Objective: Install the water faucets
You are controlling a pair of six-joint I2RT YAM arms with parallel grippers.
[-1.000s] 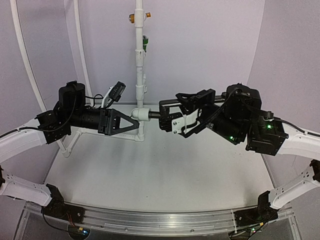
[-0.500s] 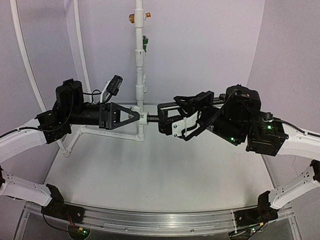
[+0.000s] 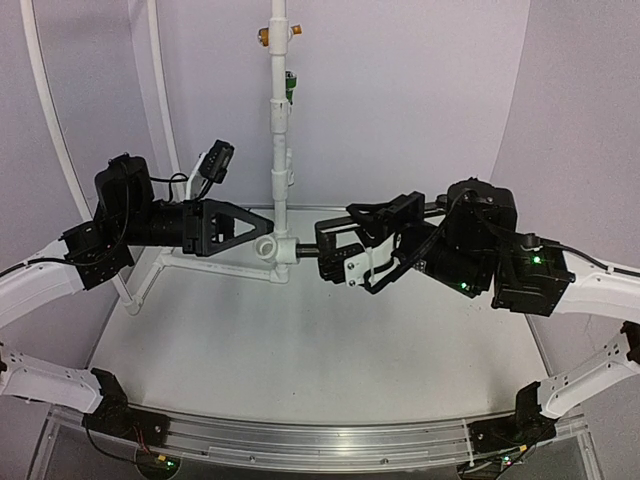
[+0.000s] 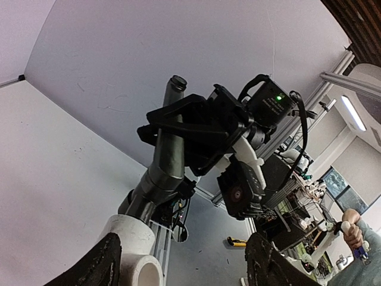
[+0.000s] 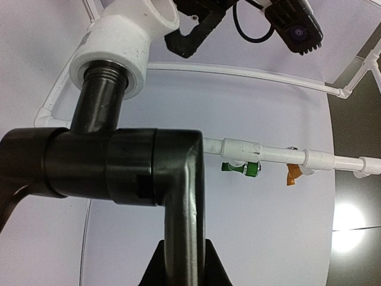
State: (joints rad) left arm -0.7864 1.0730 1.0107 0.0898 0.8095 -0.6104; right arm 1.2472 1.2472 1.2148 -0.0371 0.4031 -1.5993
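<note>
One black faucet [image 5: 131, 170] entering white fitting [image 5: 119, 47]; threading step, likely.
Right fingers [image 5: 213, 271] clench it, left fingers [image 4: 104, 265] released; next: turn squarely.

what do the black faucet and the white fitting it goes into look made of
Black faucet: likely metal, smooth satin black finish, soft sheen, bare grey threads at the stem; coated plastic is possible. White fitting: probably matte plastic, PVC-like, with a thick moulded collar.

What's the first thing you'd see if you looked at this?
The right gripper pinching a black faucet in the middle, its threaded end in a white pipe fitting. The open left gripper faces it from the fitting's other side. Behind them stands a tall white pipe.
</note>
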